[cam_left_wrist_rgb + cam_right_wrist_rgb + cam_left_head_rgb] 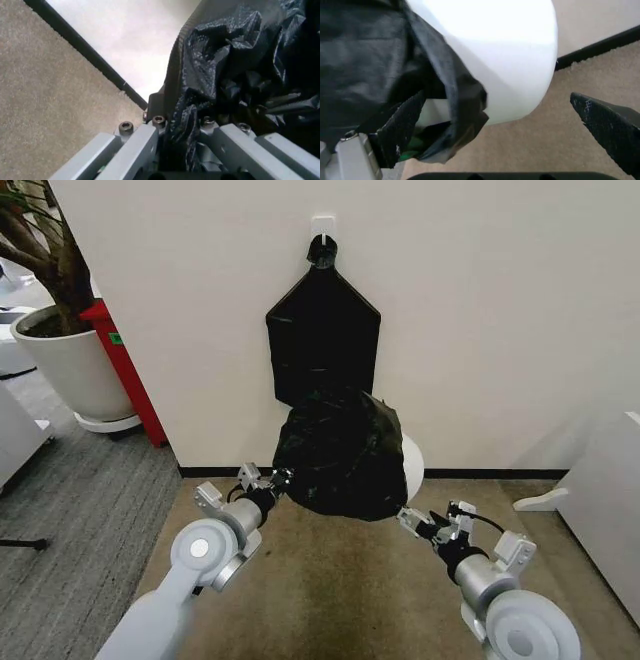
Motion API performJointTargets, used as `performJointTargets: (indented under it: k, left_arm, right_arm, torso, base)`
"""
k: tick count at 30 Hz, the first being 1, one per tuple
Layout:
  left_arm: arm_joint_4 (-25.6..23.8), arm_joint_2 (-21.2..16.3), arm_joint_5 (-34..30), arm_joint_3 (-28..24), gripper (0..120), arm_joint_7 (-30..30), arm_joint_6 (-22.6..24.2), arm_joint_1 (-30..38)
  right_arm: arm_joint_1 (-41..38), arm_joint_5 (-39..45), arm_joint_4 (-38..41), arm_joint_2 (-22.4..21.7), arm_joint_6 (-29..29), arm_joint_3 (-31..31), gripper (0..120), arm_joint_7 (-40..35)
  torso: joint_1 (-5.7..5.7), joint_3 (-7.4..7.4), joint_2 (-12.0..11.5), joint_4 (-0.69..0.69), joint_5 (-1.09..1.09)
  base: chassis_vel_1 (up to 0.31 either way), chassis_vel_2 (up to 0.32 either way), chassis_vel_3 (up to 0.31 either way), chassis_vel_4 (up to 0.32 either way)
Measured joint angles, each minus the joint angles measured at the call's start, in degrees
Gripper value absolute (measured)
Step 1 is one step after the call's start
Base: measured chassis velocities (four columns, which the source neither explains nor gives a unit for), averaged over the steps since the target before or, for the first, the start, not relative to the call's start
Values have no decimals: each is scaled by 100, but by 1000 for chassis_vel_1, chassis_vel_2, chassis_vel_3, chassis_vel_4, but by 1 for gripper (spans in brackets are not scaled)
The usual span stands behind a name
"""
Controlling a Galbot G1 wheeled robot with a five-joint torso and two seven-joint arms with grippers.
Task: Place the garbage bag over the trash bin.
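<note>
My left hand (277, 477) is clamped on the garbage bag (340, 452) edge, on the bin's left side. My right hand (412, 518) is spread wide, nothing in it, just below-right of the trash bin (412, 465). Bag drapes most of the bin; the bin's right flank is bare, nearer my R hand. Count: 1 bag, 1 bin, 1 bag bundle (322, 340) on the wall.

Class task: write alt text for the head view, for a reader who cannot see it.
A crinkly black garbage bag covers most of a white trash bin on carpet by a wall. The left hand grips the bag's edge; the right hand, open, is beside the bin.
</note>
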State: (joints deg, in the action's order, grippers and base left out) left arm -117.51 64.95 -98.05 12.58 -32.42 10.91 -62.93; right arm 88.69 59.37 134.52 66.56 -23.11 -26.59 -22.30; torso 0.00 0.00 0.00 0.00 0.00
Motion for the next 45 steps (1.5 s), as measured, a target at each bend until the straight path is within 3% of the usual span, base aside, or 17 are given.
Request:
performJointTargets:
  k: [9,14,21,25,30,34,39,45]
  left_arm:
    - [87,3,54,12,3,-67,1,43]
    - [204,27,906,-166,3,-104,29,64]
    - [375,1,1832,-358,3,100,87,36]
    - [438,-4,1986,-432,3,165,87,64]
    - [546,-3,2283,-519,3,174,79,137]
    - [638,-16,2558,-582,3,163,70,202]
    - [836,-20,3274,-833,3,179,73,409]
    - [902,-55,3843,-1043,3,200,78,559]
  right_arm:
    - [345,-84,486,184,-13,-20,100,-61]
    - [264,-370,868,245,-110,-89,100,-391]
    - [-370,-302,893,-316,-160,-109,100,-838]
    - [-915,-49,893,-777,-155,167,100,-794]
    - [-2352,663,891,-1289,-267,709,84,-729]
    - [-3199,769,850,-1294,-306,1443,74,-726]
    - [-4229,600,211,-760,-339,2882,59,-1072]
    - [-4947,585,-908,-72,-400,3676,42,-1980]
  torso:
    - [0,0,0,-1,-1]
    - [0,0,0,-1,-1]
    - [0,0,0,-1,0]
    - [0,0,0,0,0]
    - [0,0,0,0,-1]
    - [0,0,0,0,-3]
    - [1,1,-1,1,-2]
    - [1,1,-1,1,-2]
  base:
    - [0,0,0,0]
    - [0,0,0,0]
    - [0,0,0,0]
    - [0,0,0,0]
    - [0,0,0,0]
    - [0,0,0,0]
    - [0,0,0,0]
    - [0,0,0,0]
